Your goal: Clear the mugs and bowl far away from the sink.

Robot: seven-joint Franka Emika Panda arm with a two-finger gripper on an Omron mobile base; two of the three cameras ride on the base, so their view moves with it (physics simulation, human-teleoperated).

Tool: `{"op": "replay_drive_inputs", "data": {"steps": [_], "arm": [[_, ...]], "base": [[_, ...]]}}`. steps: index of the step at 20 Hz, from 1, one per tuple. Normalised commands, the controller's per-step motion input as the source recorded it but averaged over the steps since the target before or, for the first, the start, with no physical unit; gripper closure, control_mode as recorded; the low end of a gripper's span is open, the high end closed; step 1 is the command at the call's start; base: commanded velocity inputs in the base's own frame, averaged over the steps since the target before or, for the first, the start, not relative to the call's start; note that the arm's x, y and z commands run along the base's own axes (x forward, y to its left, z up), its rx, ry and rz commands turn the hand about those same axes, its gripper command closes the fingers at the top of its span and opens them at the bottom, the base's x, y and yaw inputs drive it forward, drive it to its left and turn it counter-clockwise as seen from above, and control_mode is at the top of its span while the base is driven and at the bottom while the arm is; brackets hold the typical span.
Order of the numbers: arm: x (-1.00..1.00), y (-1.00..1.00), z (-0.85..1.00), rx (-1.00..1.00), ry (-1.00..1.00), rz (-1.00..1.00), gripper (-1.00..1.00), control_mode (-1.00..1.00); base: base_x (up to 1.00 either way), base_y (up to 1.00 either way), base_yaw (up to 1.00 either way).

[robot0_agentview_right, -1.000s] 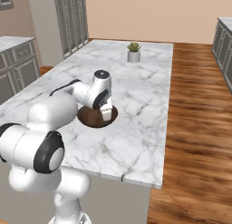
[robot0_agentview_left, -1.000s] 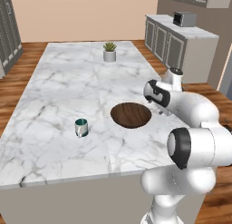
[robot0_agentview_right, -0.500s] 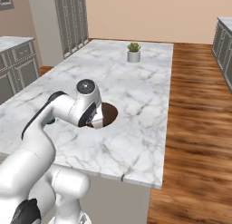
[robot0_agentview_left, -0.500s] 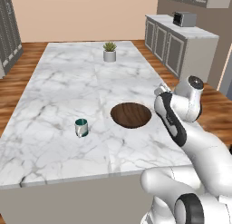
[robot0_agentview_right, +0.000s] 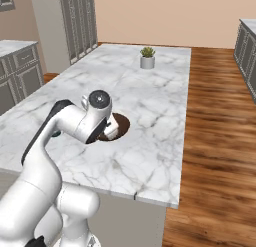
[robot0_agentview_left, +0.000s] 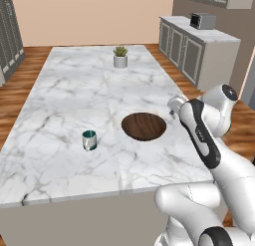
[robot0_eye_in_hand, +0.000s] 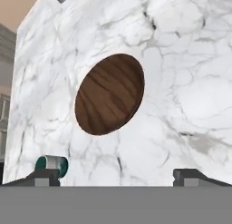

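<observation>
The dark-brown wooden bowl (robot0_agentview_left: 143, 126) (robot0_eye_in_hand: 110, 94) lies on the marble island near its right edge, and its far rim (robot0_agentview_right: 121, 122) shows behind my hand. A white-grey mug with a teal inside (robot0_agentview_left: 89, 140) (robot0_eye_in_hand: 52, 164) stands well left of the bowl. My gripper (robot0_eye_in_hand: 117, 177) hovers just right of the bowl and looks across it. Its fingertips (robot0_eye_in_hand: 45, 175) stand wide apart with nothing between them, so it is open. My forearm covers most of the hand in the left base view. The sink is out of view.
A potted plant (robot0_agentview_left: 120, 57) (robot0_agentview_right: 147, 58) stands at the island's far end. The island's right edge (robot0_agentview_left: 196, 140) runs directly under my arm. Grey cabinets with a toaster (robot0_agentview_left: 201, 21) line the right wall across a wooden floor.
My arm has folded, with the elbow swinging out past the island's right edge. The hand has drawn slightly back from the bowl. Its jaws stayed open, and the bowl and mug have not moved.
</observation>
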Motion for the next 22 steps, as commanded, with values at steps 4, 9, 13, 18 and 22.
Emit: {"op": "replay_drive_inputs", "data": {"steps": [4,9,13,18,22], "arm": [[-0.25,0.16,0.30,-0.21,0.00,-0.02,-1.00,-1.00],[-0.41,0.00,0.18,-0.31,0.00,0.19,-1.00,-1.00],[-0.45,0.14,0.11,-0.25,0.00,0.38,-1.00,-1.00],[-0.59,0.25,0.08,-0.24,-0.05,0.26,-1.00,-1.00],[-0.50,0.20,0.01,-0.19,-0.03,0.08,-1.00,-1.00]], "base": [[0.00,0.00,0.00],[0.00,0.00,0.00],[0.00,0.00,0.00],[0.00,0.00,0.00],[0.00,0.00,0.00]]}}
